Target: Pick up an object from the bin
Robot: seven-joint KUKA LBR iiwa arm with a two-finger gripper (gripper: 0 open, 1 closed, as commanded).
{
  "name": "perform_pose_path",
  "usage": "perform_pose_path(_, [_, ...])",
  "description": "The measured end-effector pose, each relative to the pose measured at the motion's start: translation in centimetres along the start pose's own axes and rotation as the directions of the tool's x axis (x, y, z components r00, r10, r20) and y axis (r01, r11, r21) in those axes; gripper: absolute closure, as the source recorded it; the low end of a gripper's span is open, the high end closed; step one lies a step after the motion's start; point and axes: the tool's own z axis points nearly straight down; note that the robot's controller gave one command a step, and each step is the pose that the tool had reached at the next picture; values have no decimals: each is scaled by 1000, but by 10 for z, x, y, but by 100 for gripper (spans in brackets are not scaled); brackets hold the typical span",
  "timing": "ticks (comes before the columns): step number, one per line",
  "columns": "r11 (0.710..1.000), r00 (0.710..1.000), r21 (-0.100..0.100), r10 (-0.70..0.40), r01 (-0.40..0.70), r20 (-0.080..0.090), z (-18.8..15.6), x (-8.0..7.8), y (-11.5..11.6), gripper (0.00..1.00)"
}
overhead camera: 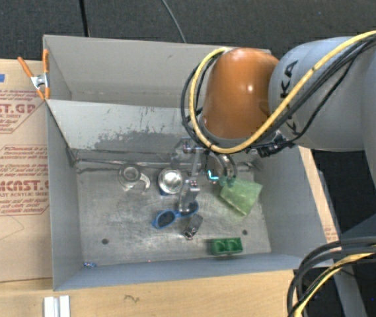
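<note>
Gripper [189, 207] low in grey bin [108, 226]; opening, hold: cannot tell. Small dark metal piece [190, 230] just under it. Blue oval [164, 218] beside, left. Silver cap [170, 181] near. Pale green lump [240, 195] right. Green block [225, 246] farther. Clear ring [131, 176] farthest left.

Scuffed grey metal bin [108, 243]; glossy orange cover [237, 94].

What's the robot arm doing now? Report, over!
Gripper low mid-bin, beside blue oval thing and small dark piece. Grip on either not visible. Shiny round cap and pale green lump crowd its sides. Over.
</note>
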Motion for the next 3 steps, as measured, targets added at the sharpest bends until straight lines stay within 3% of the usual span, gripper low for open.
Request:
perform_pose_path(1, [1000, 1000, 0, -25, 25, 7, 115, 26, -24, 0])
perform_pose_path(2, [1000, 1000, 0, -26, 26, 4, 111, 25, -23, 100])
perform_pose_path(3, [996, 996, 1, -93, 93, 18, -34, -17, -25, 100])
